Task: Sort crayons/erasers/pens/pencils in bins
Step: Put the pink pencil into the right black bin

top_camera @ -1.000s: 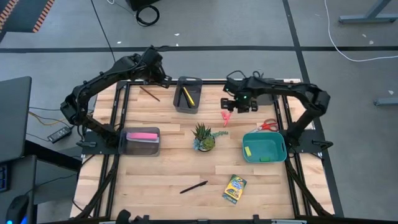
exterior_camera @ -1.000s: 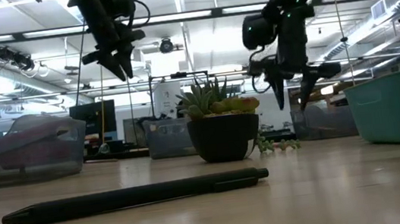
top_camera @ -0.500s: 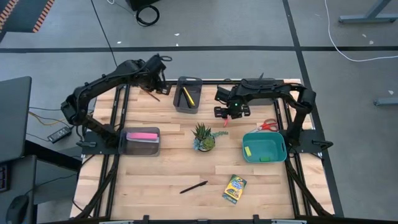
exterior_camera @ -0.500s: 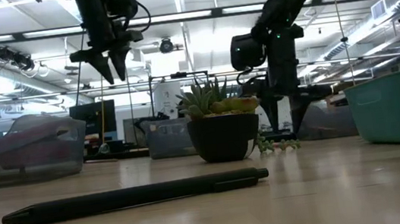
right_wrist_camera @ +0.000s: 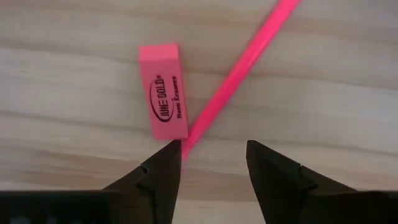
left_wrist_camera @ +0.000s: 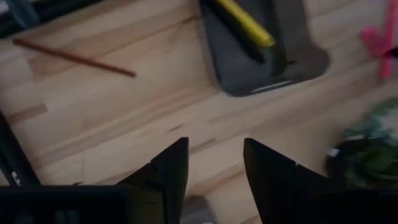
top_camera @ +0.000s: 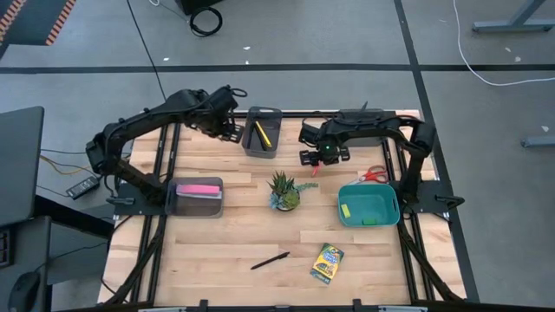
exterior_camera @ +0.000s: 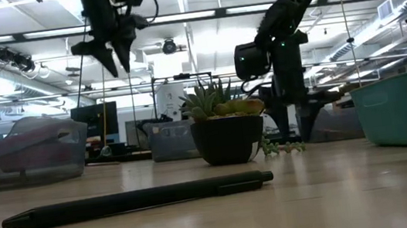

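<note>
Pink things lie under the right gripper (right_wrist_camera: 208, 163): a stubby pink eraser (right_wrist_camera: 163, 91) and a thin pink pencil (right_wrist_camera: 239, 71) whose lower end touches the eraser's corner. The fingers stand apart and hold nothing; the pencil's near end lies between them. In the high view this gripper (top_camera: 320, 157) sits at about one o'clock from the potted plant (top_camera: 284, 191).

At eleven o'clock from the plant the left gripper (top_camera: 227, 126) hangs above the wood, just beside the dark grey bin (top_camera: 261, 132), its fingers (left_wrist_camera: 171, 168) parted and empty. That bin holds a yellow pen (left_wrist_camera: 245, 22) with what looks like a black pen beside it, though this is hard to make out. A brown pencil (left_wrist_camera: 73, 57) lies on the table at nine o'clock from the bin.

The teal bin (top_camera: 368, 204) sits at three o'clock from the plant, a grey bin (top_camera: 199, 198) at nine. At six o'clock lie a black pen (top_camera: 270, 260) and the crayon box (top_camera: 327, 263).
</note>
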You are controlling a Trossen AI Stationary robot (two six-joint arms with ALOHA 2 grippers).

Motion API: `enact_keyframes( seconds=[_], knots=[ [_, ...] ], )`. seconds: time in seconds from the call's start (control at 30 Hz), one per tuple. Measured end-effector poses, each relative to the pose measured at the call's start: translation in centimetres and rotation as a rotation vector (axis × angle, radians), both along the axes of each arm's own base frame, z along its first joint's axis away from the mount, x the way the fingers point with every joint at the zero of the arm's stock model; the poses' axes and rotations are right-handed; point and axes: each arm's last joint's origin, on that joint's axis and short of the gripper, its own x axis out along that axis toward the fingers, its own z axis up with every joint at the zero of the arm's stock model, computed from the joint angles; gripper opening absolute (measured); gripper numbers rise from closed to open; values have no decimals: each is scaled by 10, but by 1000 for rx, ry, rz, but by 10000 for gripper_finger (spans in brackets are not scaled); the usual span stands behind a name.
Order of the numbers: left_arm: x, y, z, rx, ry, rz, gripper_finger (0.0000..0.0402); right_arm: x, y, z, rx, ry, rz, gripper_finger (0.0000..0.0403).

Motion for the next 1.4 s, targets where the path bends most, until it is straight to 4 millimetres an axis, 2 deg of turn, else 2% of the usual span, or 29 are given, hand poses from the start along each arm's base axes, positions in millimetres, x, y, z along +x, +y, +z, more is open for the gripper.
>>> enact_keyframes(
  seconds=[0.37, 0.57, 0.73, 0.93, 1.13, 1.4],
  knots=[
    [-2, -2, 71, 141, -164, -83, 163, 4, 8, -1, -10, 7, -68, 187],
    [-5, -4, 94, 222, -203, -166, 162, 8, 18, -1, -30, 14, -102, 187],
    [-5, -4, 96, 246, -186, -220, 162, 9, 21, -1, -51, 27, -120, 185],
    [-4, -8, 95, 250, -175, -256, 162, 5, 22, -1, -40, 65, -129, 164],
    [2, -19, 95, 245, -178, -303, 162, 2, 23, -1, -28, 90, -150, 144],
    [3, -32, 97, 260, -168, -398, 162, 10, 33, -1, 77, 25, -235, 141]
  ],
)
